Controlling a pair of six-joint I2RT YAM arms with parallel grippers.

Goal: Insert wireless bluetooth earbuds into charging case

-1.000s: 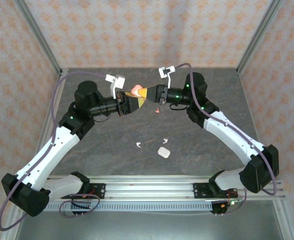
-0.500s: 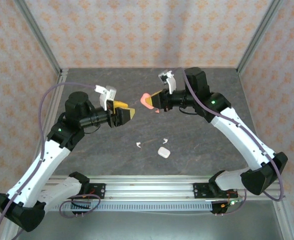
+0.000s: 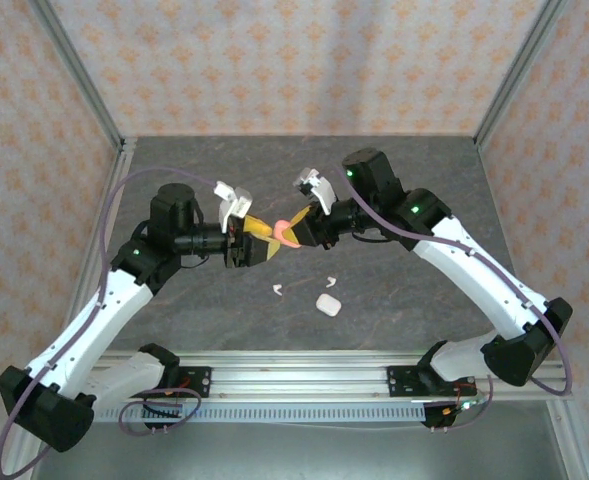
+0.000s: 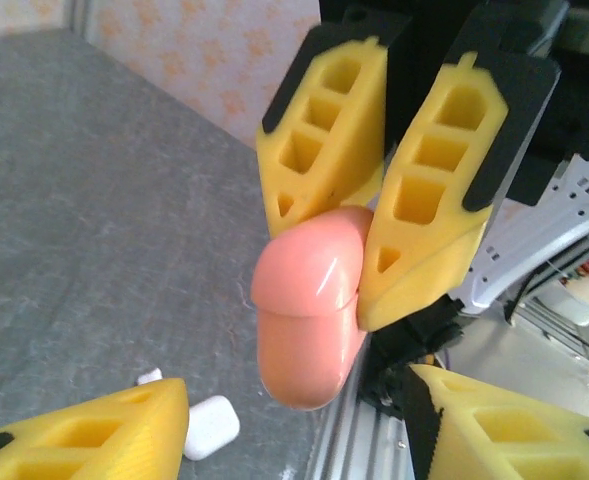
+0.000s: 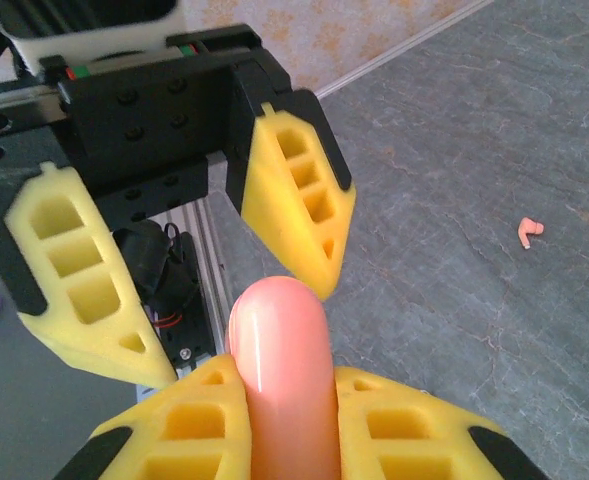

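Above table [image 3: 394, 290]: right gripper [image 4: 329, 262] pinches pink case [image 4: 309, 350].
Left gripper [image 3: 265, 242]: spread wide, empty, flanking case.
Pink case: centre it before you close.

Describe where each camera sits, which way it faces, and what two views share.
Top external: above, behind the bases, looking down at the table; both arms show.
Left wrist: faces the right gripper holding the pink case; own open fingers below.
Right wrist: faces the open left gripper; own fingers clamp the case.
Shared: both wrist views show the pink case.
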